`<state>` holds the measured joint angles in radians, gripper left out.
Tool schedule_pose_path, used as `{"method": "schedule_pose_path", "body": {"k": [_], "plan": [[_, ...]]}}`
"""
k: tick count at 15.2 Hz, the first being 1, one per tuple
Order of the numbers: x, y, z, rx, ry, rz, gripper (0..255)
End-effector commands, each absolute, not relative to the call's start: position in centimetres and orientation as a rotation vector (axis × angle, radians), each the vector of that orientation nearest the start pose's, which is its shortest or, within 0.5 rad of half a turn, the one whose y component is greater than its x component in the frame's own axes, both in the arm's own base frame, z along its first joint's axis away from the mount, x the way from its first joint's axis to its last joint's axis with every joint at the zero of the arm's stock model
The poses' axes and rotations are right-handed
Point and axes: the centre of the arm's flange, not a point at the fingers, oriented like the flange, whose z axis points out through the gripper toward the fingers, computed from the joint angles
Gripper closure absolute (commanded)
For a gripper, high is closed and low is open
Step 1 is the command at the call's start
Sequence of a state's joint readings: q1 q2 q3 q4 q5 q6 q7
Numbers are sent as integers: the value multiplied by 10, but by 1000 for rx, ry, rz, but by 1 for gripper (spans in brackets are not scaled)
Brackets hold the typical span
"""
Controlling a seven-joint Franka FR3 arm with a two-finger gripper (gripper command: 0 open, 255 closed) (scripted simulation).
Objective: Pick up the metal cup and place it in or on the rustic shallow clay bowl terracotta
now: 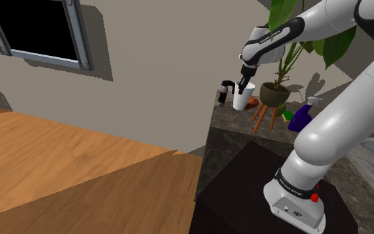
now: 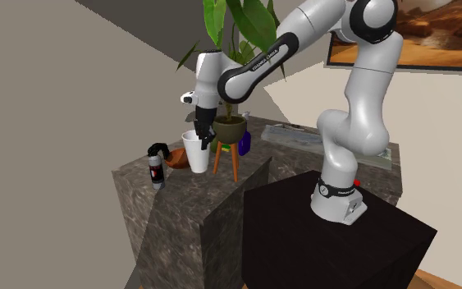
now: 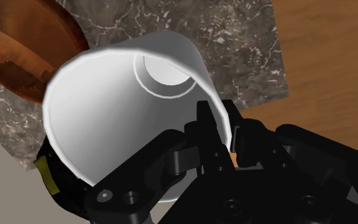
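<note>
One white cup (image 1: 242,100) stands on the dark stone counter (image 1: 235,126), just beside the potted plant (image 1: 274,93) on its wooden legs. The black gripper (image 3: 222,130) sits on the cup's rim, on the plant's side. Its fingers are narrow and pinch the wall, one inside and one outside. A reddish-brown bowl (image 3: 25,57) lies on the cup's far side from the plant, close by.

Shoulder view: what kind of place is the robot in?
Probably a room in a house: a wood floor, a potted plant on a stone counter, and a framed black panel on the wall.
</note>
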<state>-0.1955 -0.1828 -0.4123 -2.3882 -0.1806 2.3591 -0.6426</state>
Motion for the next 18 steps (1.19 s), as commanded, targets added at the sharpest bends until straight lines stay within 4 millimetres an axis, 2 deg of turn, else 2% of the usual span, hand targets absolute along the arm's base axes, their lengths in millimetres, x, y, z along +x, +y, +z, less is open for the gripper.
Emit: {"method": "schedule_pose_path", "body": {"k": [1, 11, 18], "plan": [[397, -281, 409, -3264, -254, -129, 255], [397, -281, 459, -3264, -254, -129, 255], [408, -369, 485, -3264, -254, -129, 255]]}}
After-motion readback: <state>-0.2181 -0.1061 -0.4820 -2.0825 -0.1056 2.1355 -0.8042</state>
